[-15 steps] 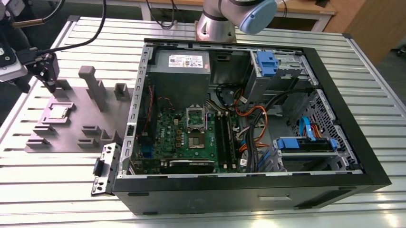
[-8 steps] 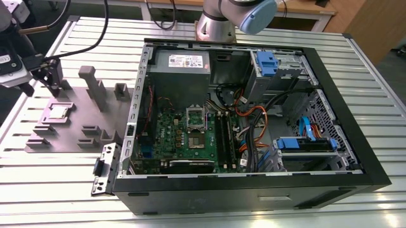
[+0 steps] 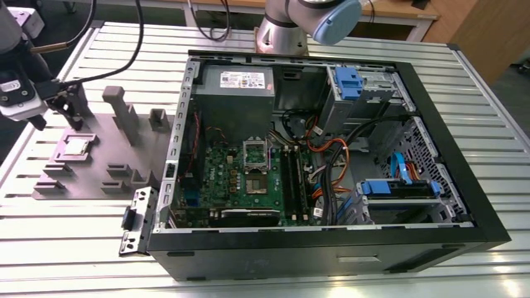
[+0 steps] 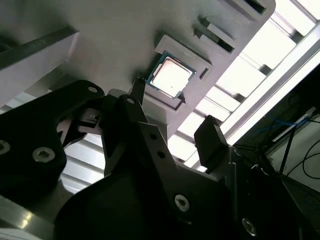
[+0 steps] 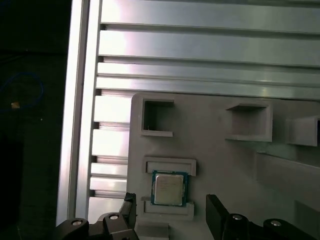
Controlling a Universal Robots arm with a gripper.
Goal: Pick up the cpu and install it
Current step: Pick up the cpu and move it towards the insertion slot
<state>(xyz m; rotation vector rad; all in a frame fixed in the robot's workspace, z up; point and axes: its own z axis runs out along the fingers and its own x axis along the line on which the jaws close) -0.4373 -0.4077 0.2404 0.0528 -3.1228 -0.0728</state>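
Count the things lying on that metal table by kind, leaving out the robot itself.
cpu: 1
grey holder: 1
PC case: 1
Total: 3

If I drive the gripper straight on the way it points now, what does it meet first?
Most likely the cpu, seated on the grey fixture plate: both wrist views show it ahead between the open fingers of the gripper. Depth is unclear; the fingertips may touch the plate first.
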